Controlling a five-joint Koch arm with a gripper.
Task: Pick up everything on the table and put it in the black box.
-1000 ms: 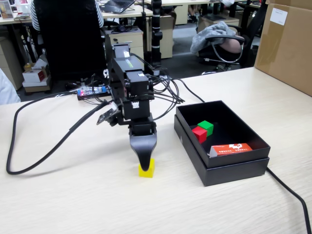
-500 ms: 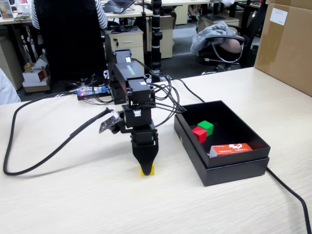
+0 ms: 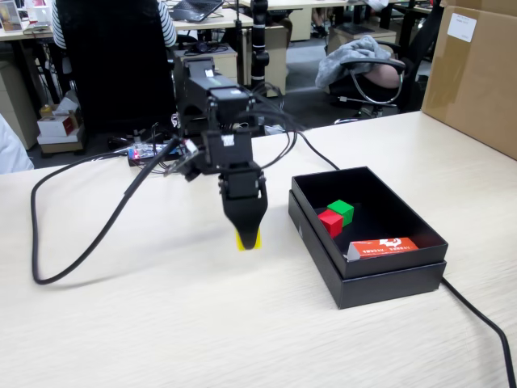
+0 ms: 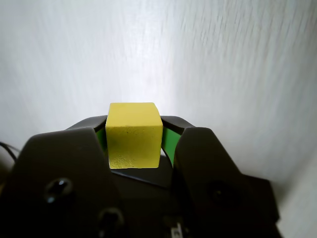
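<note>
**Last cube in the air, box waiting to the right**

The gripper [image 3: 248,240] pinches the yellow cube [image 4: 133,135] between its jaws, clear above the table [image 3: 161,323] and just left of the black box [image 3: 388,275] in the fixed view. The green cube [image 3: 342,210] and red cube [image 3: 330,222] lie inside the box at its far left. This looks like the carry step; next comes a move rightward over the rim, then release.

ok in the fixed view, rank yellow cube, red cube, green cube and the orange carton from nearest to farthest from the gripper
1. yellow cube: held in the gripper, above the table.
2. red cube: in the black box, to the right.
3. green cube: just behind the red one; these two are nearly too close to call.
4. orange carton: at the box's near right.
</note>
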